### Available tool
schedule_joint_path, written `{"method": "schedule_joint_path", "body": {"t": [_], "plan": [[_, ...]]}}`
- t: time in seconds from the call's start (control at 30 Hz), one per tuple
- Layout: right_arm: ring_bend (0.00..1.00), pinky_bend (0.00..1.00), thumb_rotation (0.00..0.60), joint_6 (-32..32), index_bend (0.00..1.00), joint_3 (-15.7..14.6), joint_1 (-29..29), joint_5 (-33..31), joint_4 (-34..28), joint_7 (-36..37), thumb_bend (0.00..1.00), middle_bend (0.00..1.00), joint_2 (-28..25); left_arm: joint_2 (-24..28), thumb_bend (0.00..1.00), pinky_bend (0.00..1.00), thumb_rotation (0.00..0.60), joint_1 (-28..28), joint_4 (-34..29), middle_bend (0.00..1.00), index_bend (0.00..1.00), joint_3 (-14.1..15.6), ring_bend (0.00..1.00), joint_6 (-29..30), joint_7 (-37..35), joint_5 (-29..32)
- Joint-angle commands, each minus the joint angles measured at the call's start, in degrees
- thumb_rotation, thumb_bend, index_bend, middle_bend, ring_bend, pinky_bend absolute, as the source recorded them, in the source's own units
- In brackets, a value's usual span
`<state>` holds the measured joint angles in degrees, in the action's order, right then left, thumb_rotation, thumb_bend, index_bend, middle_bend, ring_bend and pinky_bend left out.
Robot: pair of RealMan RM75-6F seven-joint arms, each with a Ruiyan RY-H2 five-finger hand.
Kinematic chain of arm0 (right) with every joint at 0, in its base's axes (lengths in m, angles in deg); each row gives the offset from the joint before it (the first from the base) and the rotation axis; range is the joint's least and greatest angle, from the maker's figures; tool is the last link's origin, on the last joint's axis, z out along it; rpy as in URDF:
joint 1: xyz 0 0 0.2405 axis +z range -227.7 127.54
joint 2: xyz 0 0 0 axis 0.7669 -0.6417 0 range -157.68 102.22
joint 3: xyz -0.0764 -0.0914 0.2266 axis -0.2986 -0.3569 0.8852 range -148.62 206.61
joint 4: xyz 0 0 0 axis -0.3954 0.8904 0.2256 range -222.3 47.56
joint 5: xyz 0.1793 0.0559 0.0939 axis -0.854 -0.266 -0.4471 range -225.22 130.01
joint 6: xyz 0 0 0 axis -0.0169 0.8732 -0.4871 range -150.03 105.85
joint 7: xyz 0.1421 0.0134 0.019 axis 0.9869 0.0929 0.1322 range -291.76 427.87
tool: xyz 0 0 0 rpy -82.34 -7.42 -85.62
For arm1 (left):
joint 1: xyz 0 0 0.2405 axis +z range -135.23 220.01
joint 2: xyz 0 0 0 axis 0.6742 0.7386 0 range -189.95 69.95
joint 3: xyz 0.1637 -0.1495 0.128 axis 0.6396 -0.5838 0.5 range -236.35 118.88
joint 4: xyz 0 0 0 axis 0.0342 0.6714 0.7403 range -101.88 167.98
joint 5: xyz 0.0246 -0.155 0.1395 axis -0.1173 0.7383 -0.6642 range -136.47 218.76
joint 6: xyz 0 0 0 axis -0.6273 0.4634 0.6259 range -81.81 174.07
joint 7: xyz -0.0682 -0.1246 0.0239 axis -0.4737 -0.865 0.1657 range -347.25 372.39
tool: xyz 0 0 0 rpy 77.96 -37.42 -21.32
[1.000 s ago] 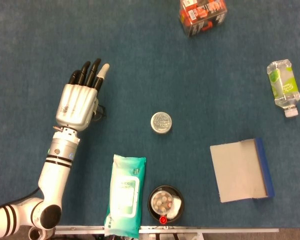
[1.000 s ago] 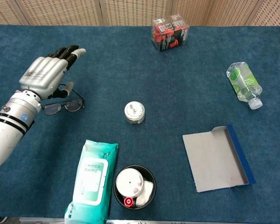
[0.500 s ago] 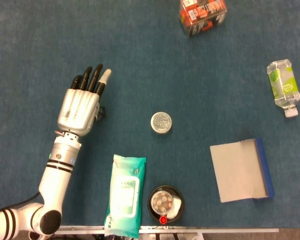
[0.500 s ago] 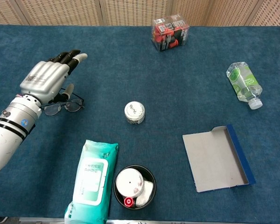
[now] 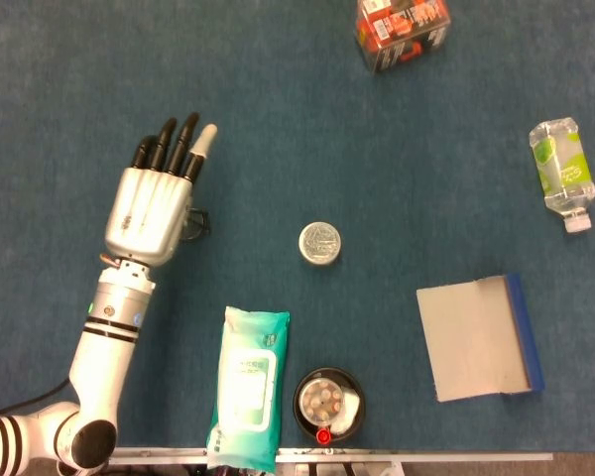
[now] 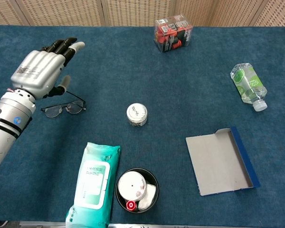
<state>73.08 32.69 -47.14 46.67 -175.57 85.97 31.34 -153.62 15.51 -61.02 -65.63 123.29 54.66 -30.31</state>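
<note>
My left hand (image 5: 155, 203) (image 6: 40, 70) hovers flat above the blue table with fingers stretched out and apart, holding nothing. A pair of dark-framed glasses (image 6: 64, 107) lies on the cloth just below and right of it; in the head view only a bit of the glasses (image 5: 196, 220) shows beside the palm. A small round silver tin (image 5: 319, 243) (image 6: 137, 114) sits mid-table, well to the right of the hand. My right hand is not visible in either view.
A teal wet-wipes pack (image 6: 93, 183) and a black bowl (image 6: 137, 190) of small items lie near the front edge. An open grey-and-blue box (image 6: 222, 160) lies right. A clear bottle (image 6: 247, 86) lies far right, a red-and-black package (image 6: 173, 33) at the back.
My left hand has lifted and drawn back to the left, away from the glasses, which now show almost whole in the chest view. Nothing else moved.
</note>
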Motion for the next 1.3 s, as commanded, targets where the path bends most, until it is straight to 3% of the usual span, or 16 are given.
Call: {"method": "schedule_joint_path", "body": {"t": [0.03,0.63,1.3], "plan": [[0.38,0.35,0.6,-0.1,0.48,0.0,0.1,0.0,-0.1,-0.1,0.33,0.48,0.0,-0.5,0.55,0.16,0.6,0.1,1.6,0.0,0.0,0.1,0.0,0.4,1.5,0.6],[0.38,0.35,0.6,-0.4,0.48,0.1,0.1,-0.3,-0.1,0.0,0.33,0.48,-0.1,-1.8,0.55,0.16,0.6,0.2,5.7,0.0,0.0,-0.3,0.0,-2.3,2.7,6.0],[0.38,0.35,0.6,0.1,0.48,0.1,-0.1,-0.2,0.0,0.2,0.33,0.48,-0.1,-4.2,0.55,0.16,0.6,0.3,11.9,0.0,0.0,1.0,0.0,-5.0,0.6,7.8]]}}
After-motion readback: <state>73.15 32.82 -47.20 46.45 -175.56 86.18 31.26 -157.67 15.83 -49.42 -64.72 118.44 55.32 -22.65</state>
